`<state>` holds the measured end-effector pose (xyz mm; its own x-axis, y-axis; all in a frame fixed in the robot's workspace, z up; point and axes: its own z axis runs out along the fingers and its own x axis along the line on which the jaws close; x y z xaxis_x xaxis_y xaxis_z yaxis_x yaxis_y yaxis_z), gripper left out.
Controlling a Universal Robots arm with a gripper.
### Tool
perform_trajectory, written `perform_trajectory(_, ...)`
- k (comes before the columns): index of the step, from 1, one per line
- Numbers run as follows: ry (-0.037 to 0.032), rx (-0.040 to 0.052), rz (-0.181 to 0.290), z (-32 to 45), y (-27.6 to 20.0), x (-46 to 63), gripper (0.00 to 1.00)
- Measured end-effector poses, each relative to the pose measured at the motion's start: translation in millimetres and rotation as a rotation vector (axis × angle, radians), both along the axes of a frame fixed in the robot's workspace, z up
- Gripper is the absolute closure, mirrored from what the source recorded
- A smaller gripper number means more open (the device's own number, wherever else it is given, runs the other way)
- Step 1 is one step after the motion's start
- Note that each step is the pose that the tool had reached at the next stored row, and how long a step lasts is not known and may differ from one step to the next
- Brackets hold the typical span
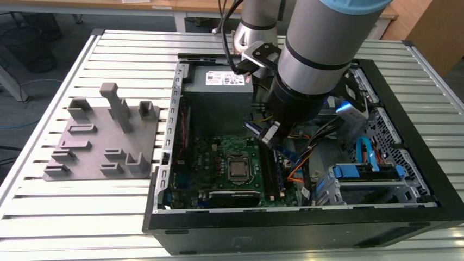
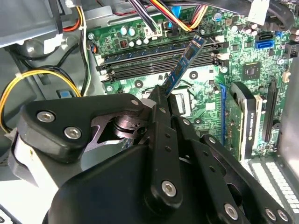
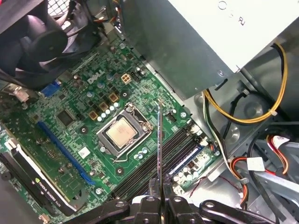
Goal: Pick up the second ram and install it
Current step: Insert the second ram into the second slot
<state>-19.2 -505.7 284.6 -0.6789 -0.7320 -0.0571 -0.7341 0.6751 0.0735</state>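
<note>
My gripper (image 1: pixel 269 137) hangs inside the open computer case (image 1: pixel 406 122), shut on the second ram (image 2: pixel 185 64), a thin blue-green stick. In the second wrist view the stick juts out from the fingers (image 2: pixel 161 100) at a tilt, above the long black slot rails (image 2: pixel 154 61) on the green motherboard (image 2: pixel 205 100). The first wrist view has the second ram (image 3: pixel 160 149) edge-on, rising from the gripper (image 3: pixel 160 199) over the slot rails (image 3: pixel 145 170) beside the silver socket (image 3: pixel 122 132). The stick is held above the slots, not seated.
A grey power supply (image 1: pixel 217 89) fills the case's far end. Coloured cables (image 3: pixel 261 112) run beside the slots. A graphics card (image 3: pixel 32 175) and a fan (image 3: pixel 42 32) border the board. A grey parts fixture (image 1: pixel 101 136) lies on the slatted table (image 1: pixel 80 212) outside the case.
</note>
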Motion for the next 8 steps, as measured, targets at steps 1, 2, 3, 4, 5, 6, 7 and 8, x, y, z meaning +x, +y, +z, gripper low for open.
perform_trajectory(1,0.0000,-0.0001,-0.007,0.0,0.0,0.0,0.86)
perform_trajectory(2,0.0000,0.0000,-0.014,0.0,0.0,0.0,0.86)
perform_trajectory(3,0.0000,-0.0001,-0.021,0.0,0.0,0.0,0.86)
perform_trajectory(4,0.0000,0.0000,-0.028,-0.1,0.0,0.0,0.86)
perform_trajectory(5,0.0000,-0.0001,-0.035,-0.1,0.0,0.0,0.86)
perform_trajectory(6,0.0000,-0.0001,-0.041,-0.1,0.0,0.0,0.86)
perform_trajectory(7,0.0000,-0.0001,-0.048,-0.1,0.0,0.0,0.86)
perform_trajectory(8,0.0000,0.0000,-0.055,-0.2,0.0,0.0,0.86)
